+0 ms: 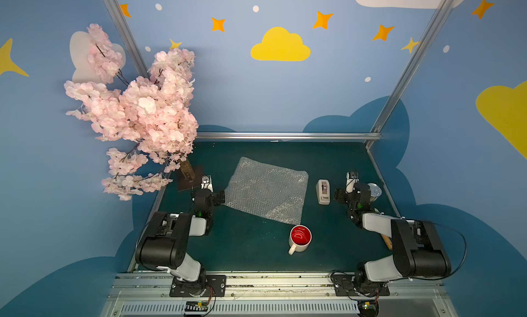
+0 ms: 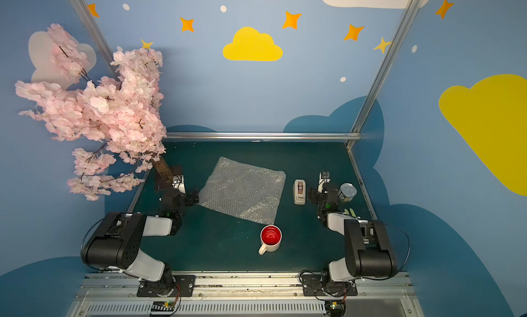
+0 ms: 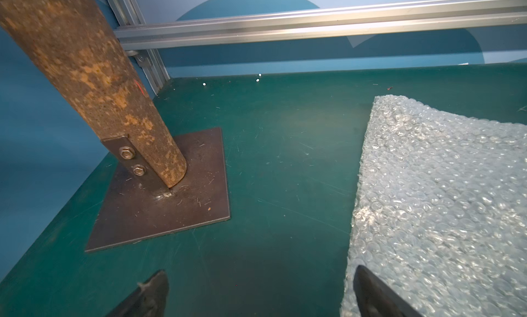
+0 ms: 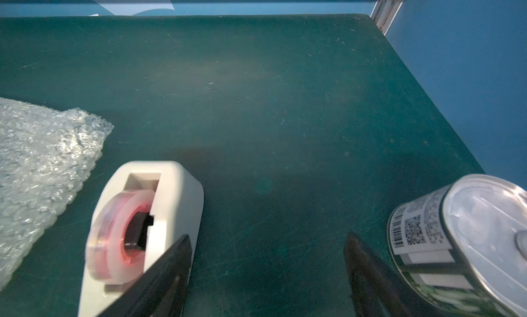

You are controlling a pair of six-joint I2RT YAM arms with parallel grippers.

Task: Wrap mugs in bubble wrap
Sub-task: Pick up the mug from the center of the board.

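Note:
A white mug (image 1: 300, 238) (image 2: 271, 238) with a red inside stands upright on the green table, its handle turned toward the front. It sits just in front of the near corner of the bubble wrap (image 1: 265, 190) (image 2: 242, 190), which lies flat and spread mid-table. My left gripper (image 3: 261, 272) is open above bare table at the sheet's left edge, with one fingertip over the bubble wrap (image 3: 442, 201). Over at the right, my right gripper (image 4: 267, 237) is open and empty, well away from the mug. A corner of the bubble wrap (image 4: 37, 164) shows there too.
A beige tape dispenser (image 1: 323, 191) (image 4: 142, 224) stands right of the sheet, beside one right finger. A silver tin can (image 1: 373, 192) (image 4: 462, 244) is by the other finger. The blossom tree's trunk (image 3: 94, 81) and base plate (image 3: 159, 204) stand at the back left.

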